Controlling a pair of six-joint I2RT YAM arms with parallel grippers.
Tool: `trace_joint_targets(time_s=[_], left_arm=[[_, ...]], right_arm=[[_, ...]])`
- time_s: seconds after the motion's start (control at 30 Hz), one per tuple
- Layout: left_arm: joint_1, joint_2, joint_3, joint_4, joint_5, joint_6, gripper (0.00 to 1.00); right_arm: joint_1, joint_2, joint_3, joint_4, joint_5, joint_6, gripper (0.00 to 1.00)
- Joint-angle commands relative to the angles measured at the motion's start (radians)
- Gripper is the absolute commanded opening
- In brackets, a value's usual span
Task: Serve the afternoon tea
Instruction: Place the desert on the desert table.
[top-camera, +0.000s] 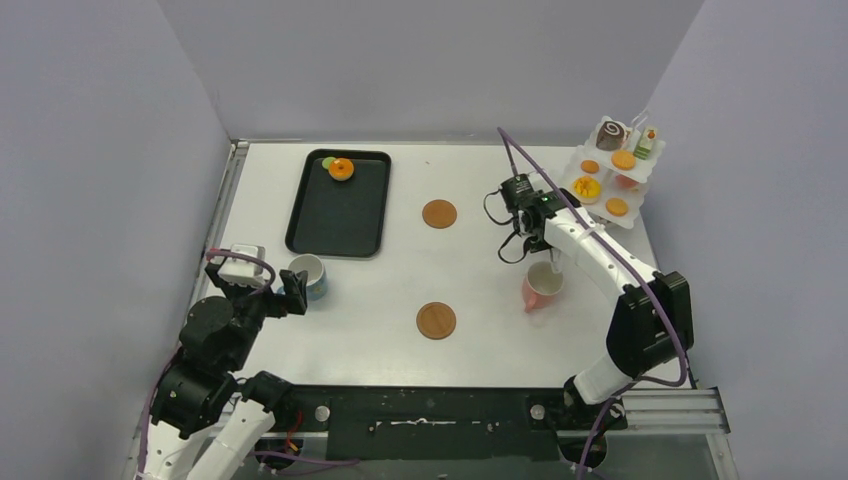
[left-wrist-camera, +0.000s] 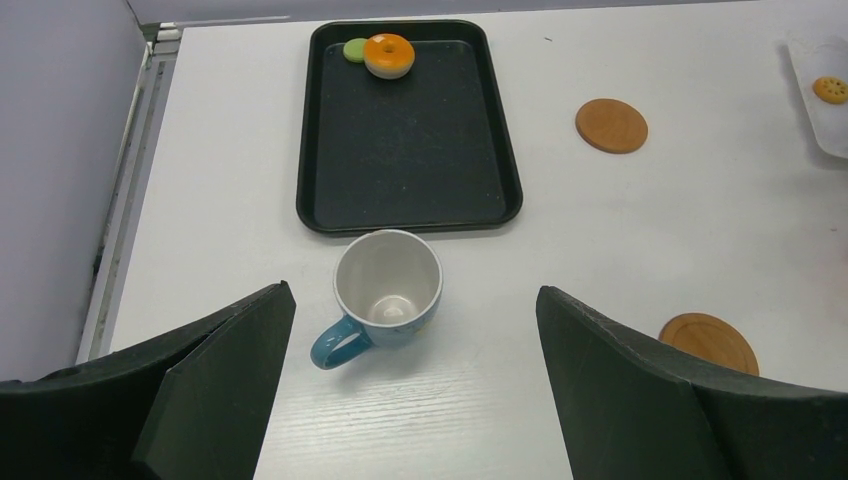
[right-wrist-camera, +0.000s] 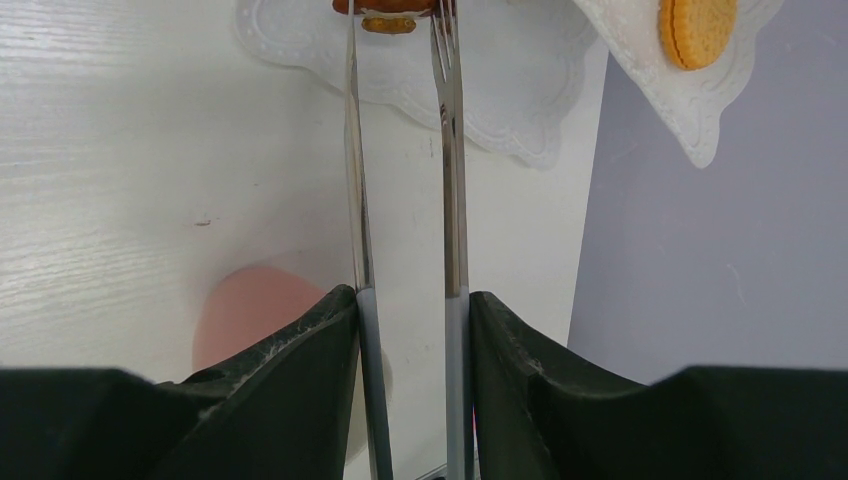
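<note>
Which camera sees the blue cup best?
The left wrist view: the blue cup sits close and whole, with its inside and handle showing. The top external view shows it only small and far off. The right wrist view misses it.

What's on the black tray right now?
At the far end of the black tray sit an orange-topped ring pastry and, beside it on the left, a green disc. The rest of the tray is bare. The pastry covers the disc's right edge.

Table (top-camera: 480, 270), black tray (top-camera: 340, 215), 2 coasters (top-camera: 439, 214) (wooden), blue cup (top-camera: 310, 275), pink cup (top-camera: 542, 290), tiered stand (top-camera: 604, 196)
</note>
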Motion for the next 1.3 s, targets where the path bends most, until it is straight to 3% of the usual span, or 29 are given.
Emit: trace_joint_targets(time_s=[0.0, 0.27, 0.57, 1.27], left_arm=[[-0.004, 0.015, 0.009, 0.057, 0.01, 0.01, 0.9], [-0.004, 0.021, 0.01, 0.056, 0.008, 0.011, 0.9], [-0.002, 0.027, 0.01, 0.054, 0.006, 0.011, 0.9], [0.001, 0.007, 0.009, 0.053, -0.003, 0.013, 0.9]], right_arm=[[-0.022, 0.019, 0.005, 0.038, 0.067, -0.025, 0.28], [-0.033, 0.064, 0.026, 0.044, 0.066, -0.039, 0.31], [-0.033, 0.103, 0.075, 0.054, 0.053, -0.047, 0.4], [0.059, 0.152, 0.22, 0.012, 0.041, -0.03, 0.42]])
